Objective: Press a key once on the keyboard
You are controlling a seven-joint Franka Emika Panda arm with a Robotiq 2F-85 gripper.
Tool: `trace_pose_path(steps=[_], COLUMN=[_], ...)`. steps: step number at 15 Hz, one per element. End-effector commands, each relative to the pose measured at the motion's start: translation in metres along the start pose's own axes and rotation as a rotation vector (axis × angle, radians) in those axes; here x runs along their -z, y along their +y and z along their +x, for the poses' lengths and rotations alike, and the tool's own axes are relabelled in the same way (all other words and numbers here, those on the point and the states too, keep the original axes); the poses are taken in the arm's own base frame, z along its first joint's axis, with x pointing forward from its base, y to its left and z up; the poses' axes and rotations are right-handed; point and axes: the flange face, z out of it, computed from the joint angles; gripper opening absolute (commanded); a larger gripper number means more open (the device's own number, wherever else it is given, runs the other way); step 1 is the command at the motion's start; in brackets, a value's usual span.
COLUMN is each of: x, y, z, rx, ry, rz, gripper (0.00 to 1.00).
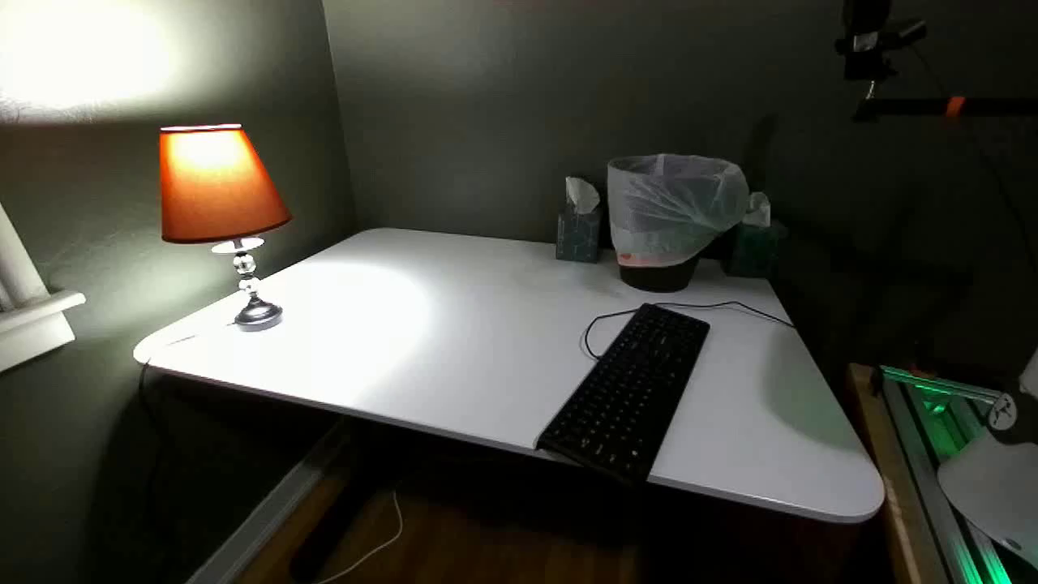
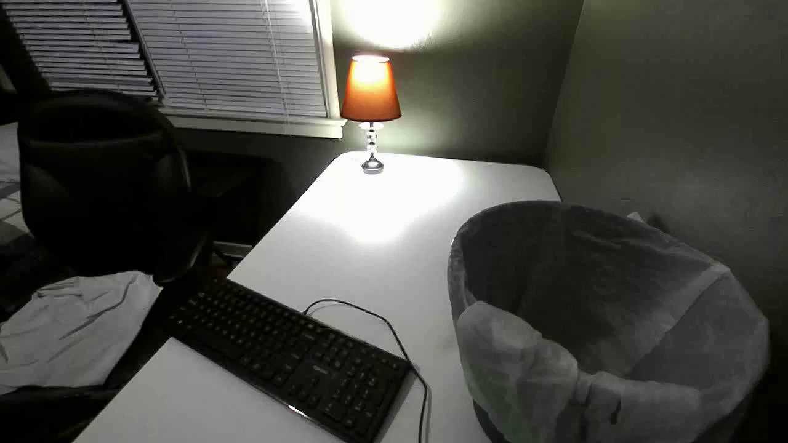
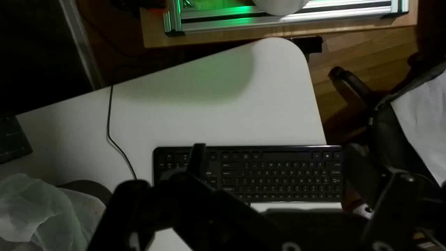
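The black keyboard lies flat on the white table in both exterior views (image 1: pixel 628 389) (image 2: pixel 289 351). One end reaches past the table edge. Its thin dark cable (image 2: pixel 394 335) runs off across the table. In the wrist view the keyboard (image 3: pixel 285 174) lies below my gripper (image 3: pixel 278 155). The gripper's fingers are spread wide apart with nothing between them. The left finger covers part of the number-pad side, and the right finger is near the end over the table edge. The gripper appears above the keys; the exact height cannot be told. Only the first exterior view shows the gripper.
A lined trash bin (image 1: pixel 673 219) and tissue boxes (image 1: pixel 577 231) stand at the table's back. A lit orange lamp (image 1: pixel 219 186) stands at the far end. A black chair (image 2: pixel 101 184) is beside the table. The robot's base (image 1: pixel 993 478) stands on a metal frame beyond the table edge.
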Motion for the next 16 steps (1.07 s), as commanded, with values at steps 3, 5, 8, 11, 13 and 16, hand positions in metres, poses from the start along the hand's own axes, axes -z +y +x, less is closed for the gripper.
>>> trace_pose_path(steps=[3, 5, 8, 11, 13, 16], x=[0.001, 0.001, -0.007, -0.023, -0.034, -0.053], y=[0.000, 0.000, 0.017, 0.048, 0.069, 0.096], z=[0.000, 0.000, 0.008, 0.013, 0.017, 0.029], rx=[0.000, 0.000, -0.035, -0.102, -0.160, -0.246], ry=[-0.001, -0.001, -0.014, -0.019, 0.003, 0.058], rz=[0.000, 0.000, 0.046, 0.109, 0.139, 0.188], gripper=[1.00, 1.00, 1.00, 1.00, 1.00, 1.00])
